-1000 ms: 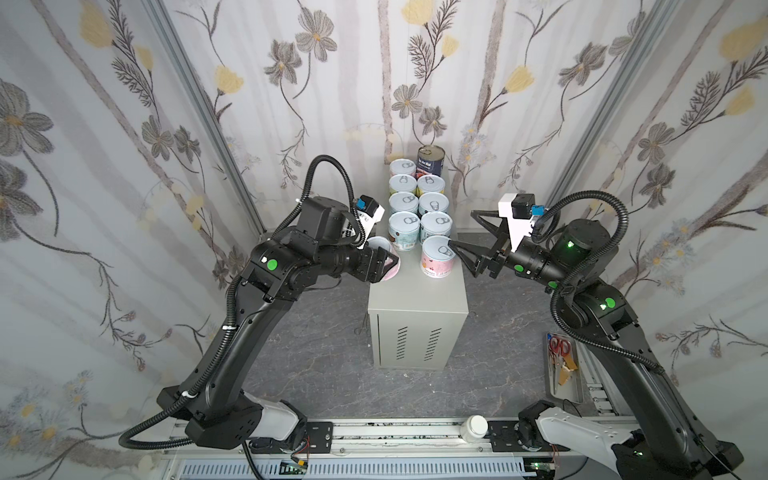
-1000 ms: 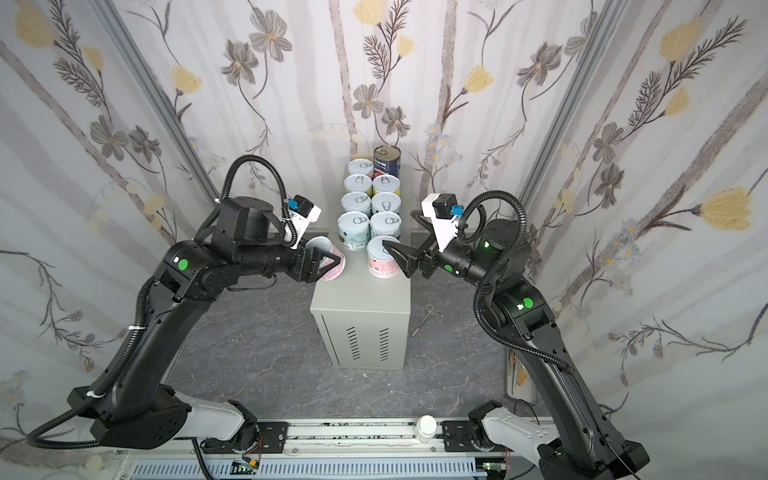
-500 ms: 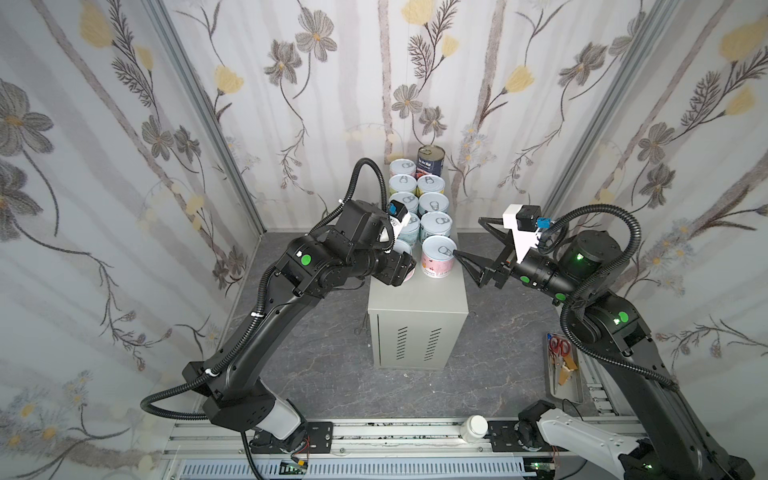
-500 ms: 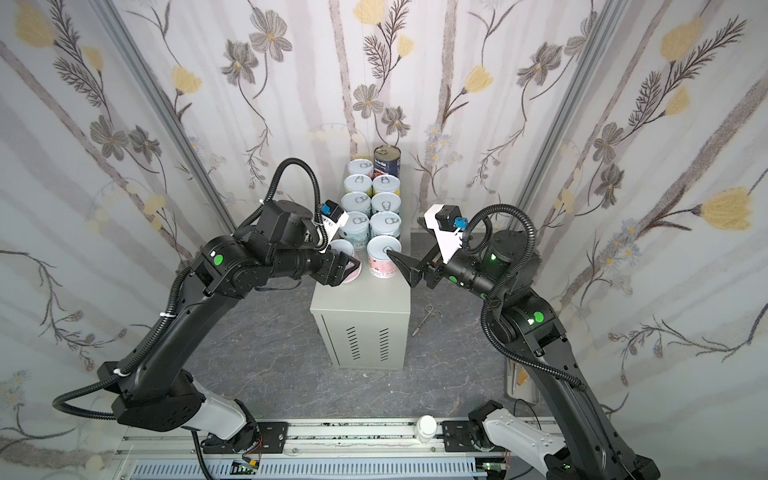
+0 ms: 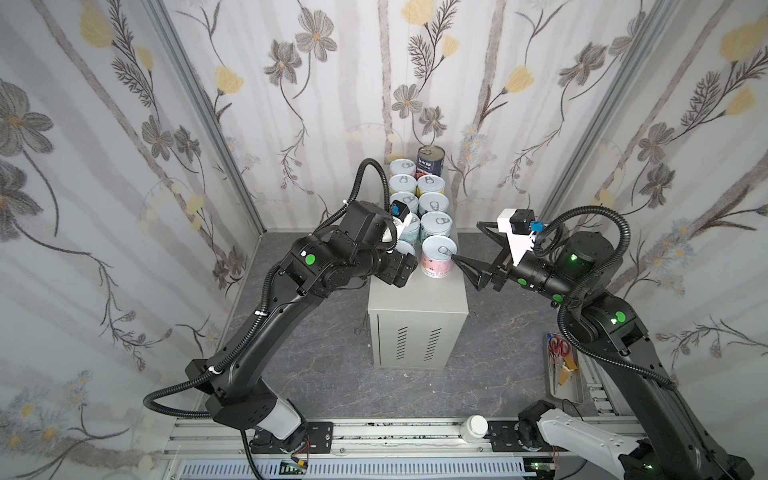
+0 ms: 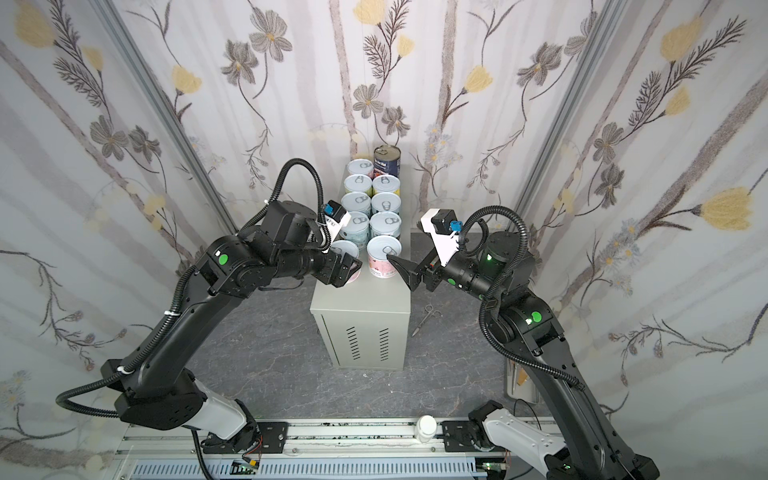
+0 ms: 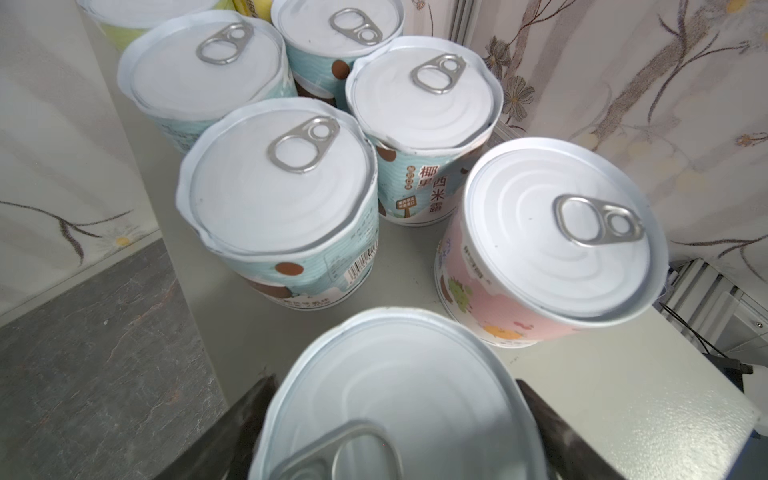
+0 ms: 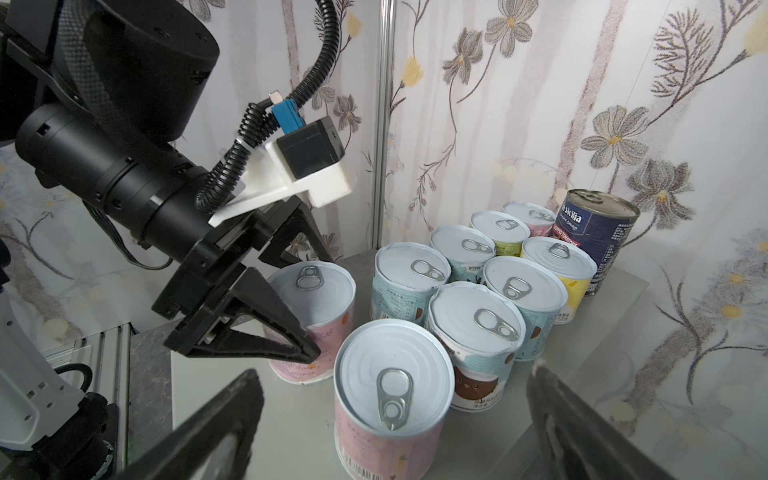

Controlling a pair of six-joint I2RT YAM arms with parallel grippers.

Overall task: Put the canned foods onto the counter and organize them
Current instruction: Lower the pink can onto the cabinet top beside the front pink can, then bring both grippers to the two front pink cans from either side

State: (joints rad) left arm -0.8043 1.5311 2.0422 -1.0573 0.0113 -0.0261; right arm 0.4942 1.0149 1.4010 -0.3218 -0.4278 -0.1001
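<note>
Several canned foods stand in two rows on the counter [image 5: 415,299] [image 6: 361,299], with the tall dark-blue tomato can [image 5: 430,162] [image 8: 594,237] at the back. A pink can [image 8: 316,291] [image 7: 395,415] stands at the front left of the rows. My left gripper [image 8: 313,303] [image 7: 395,380] is open, one finger on each side of that can. Beside it stands a second pink can [image 5: 438,259] [image 8: 392,390]. My right gripper [image 5: 467,243] [image 8: 395,370] is wide open just to the right of the second can, one fingertip close to its rim.
A small white bottle [image 5: 473,428] stands on the front rail. A metal tray [image 5: 561,390] holding red scissors lies by the right arm's base. Small scissors [image 6: 424,318] lie on the dark floor to the right of the counter. Wallpapered walls close in on three sides.
My left arm swung in from the left with the pink can and now has it standing on the counter's front left, jaws widened. My right gripper backed off slightly from its can.
</note>
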